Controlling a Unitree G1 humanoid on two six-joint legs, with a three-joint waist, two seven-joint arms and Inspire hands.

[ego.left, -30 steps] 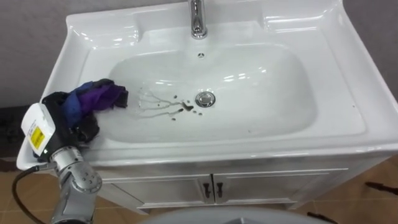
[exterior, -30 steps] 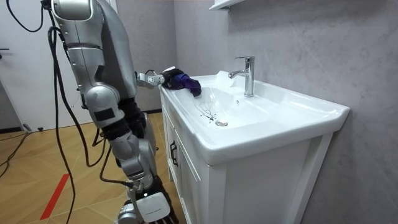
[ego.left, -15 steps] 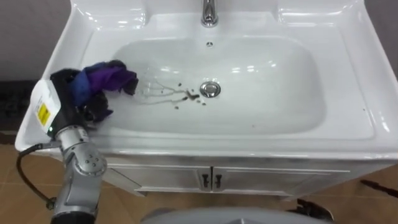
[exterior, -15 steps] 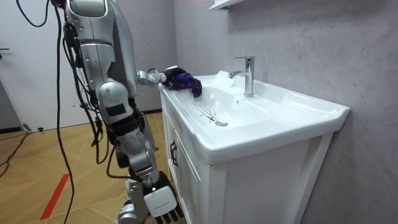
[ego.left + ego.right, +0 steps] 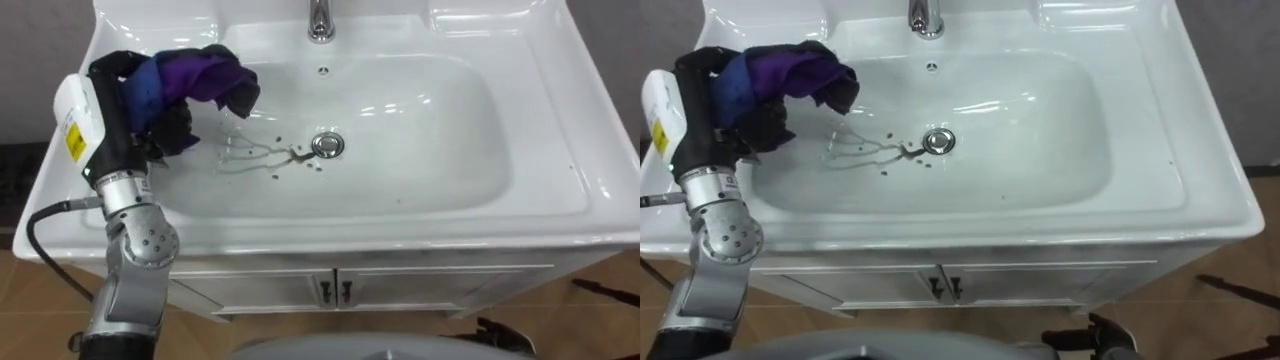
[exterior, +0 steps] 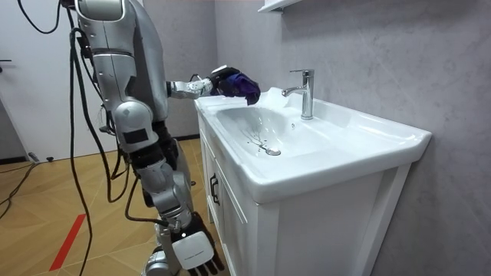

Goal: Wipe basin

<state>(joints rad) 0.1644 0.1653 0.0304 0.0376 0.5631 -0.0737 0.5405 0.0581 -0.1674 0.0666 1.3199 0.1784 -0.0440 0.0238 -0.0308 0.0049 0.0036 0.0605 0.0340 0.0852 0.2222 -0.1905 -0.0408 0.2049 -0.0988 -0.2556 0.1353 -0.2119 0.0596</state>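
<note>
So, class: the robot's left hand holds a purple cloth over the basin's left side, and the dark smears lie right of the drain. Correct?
No. The left eye view shows the dark smears left of the drain, not right. The left hand does hold the purple cloth over the left side of the basin.

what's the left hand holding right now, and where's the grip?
Left hand is curled round a crumpled purple-and-blue cloth, gripping its dark bunched end; the free end droops above the white basin.
</note>
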